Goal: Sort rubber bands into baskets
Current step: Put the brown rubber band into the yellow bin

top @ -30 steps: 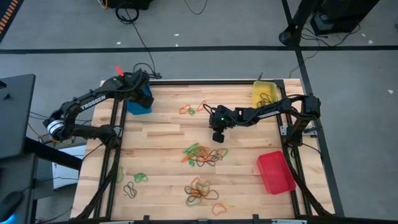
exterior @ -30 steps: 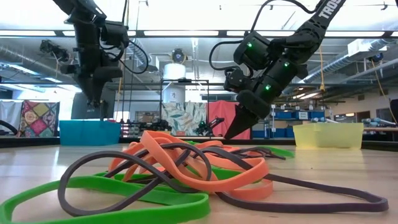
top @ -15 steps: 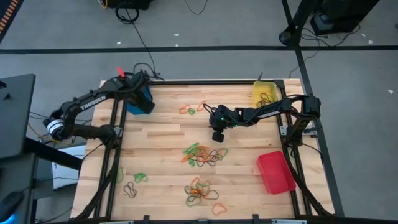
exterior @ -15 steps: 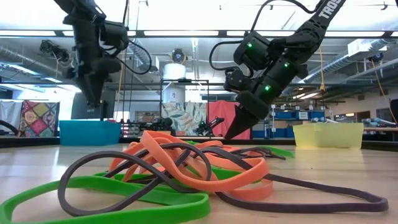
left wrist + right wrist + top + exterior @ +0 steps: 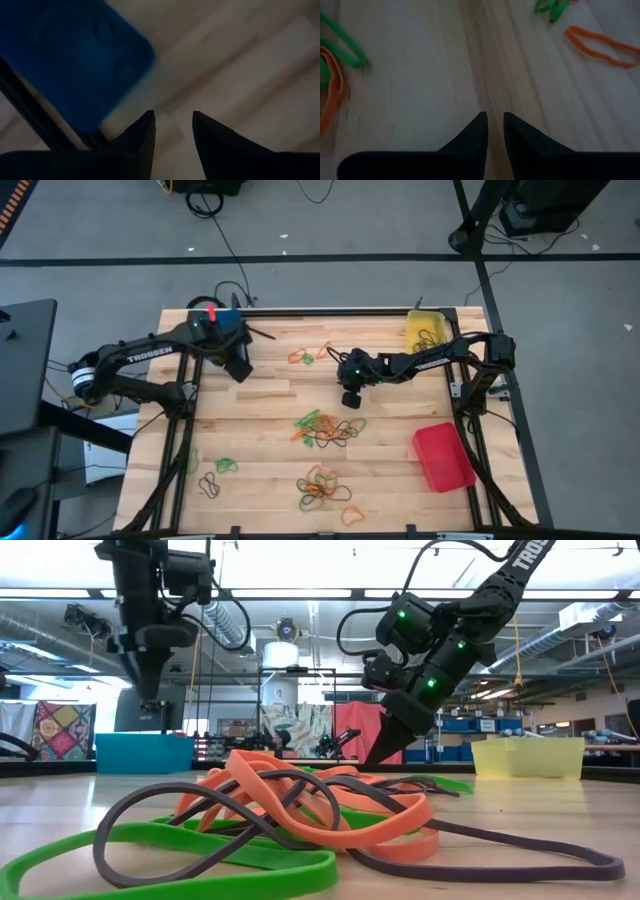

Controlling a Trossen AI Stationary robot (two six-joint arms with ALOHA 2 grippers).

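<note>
Rubber bands in orange, green and dark lie in loose heaps on the wooden table: a middle heap (image 5: 326, 430), a near heap (image 5: 320, 486), a few at the far side (image 5: 310, 355) and a few near the left edge (image 5: 213, 476). My left arm mostly covers the blue basket (image 5: 75, 55) at the far left. My left gripper (image 5: 241, 370) hangs open just right of this basket, above bare wood, with nothing between its fingers (image 5: 145, 127). My right gripper (image 5: 350, 400) points down at bare wood beyond the middle heap. Its fingertips (image 5: 479, 125) are a narrow gap apart and hold nothing.
The yellow basket (image 5: 424, 330) stands at the far right corner with bands in it. The red basket (image 5: 443, 457) stands near the right edge. Black frame rails run along the table's left and right sides. Bare wood lies between the two grippers.
My left gripper has swung from above the blue basket toward the table's right and near side, rolling a little, and now hangs over bare wood beside the basket. Its fingers have stayed apart.
</note>
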